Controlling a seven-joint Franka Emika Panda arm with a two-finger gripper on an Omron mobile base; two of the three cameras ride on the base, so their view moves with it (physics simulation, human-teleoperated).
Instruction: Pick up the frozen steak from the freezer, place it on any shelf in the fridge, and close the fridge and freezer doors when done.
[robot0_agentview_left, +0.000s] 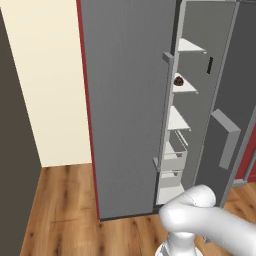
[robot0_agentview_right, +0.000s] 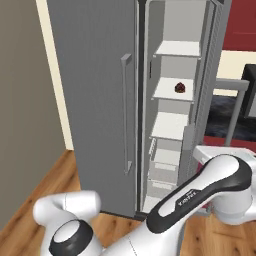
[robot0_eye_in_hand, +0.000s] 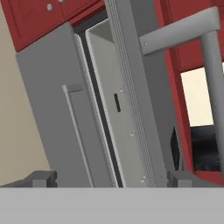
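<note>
The freezer (robot0_agentview_left: 192, 107) stands open, with short white-edged shelves (robot0_agentview_right: 169, 125) and drawers (robot0_agentview_left: 173, 159) below. On its second shelf lies a dark red roundish lump (robot0_agentview_left: 178, 80) (robot0_agentview_right: 180, 88). The frozen steak is that lump. The freezer door (robot0_agentview_left: 227, 107) is swung wide to the right, its bar handle (robot0_eye_in_hand: 213, 83) close in front of the hand. To the left, the wider fridge door (robot0_agentview_right: 92, 100) is closed, so the fridge shelf is hidden. My gripper (robot0_eye_in_hand: 113, 179) is open and holds nothing, level with the freezer door's edge (robot0_eye_in_hand: 135, 96).
Red cabinets (robot0_eye_in_hand: 41, 15) run above the unit. A cream wall (robot0_agentview_left: 47, 85) and a dark panel (robot0_agentview_left: 12, 150) stand to the left over wood floor (robot0_agentview_left: 65, 210). A dark counter (robot0_agentview_right: 227, 117) lies behind the open door on the right.
</note>
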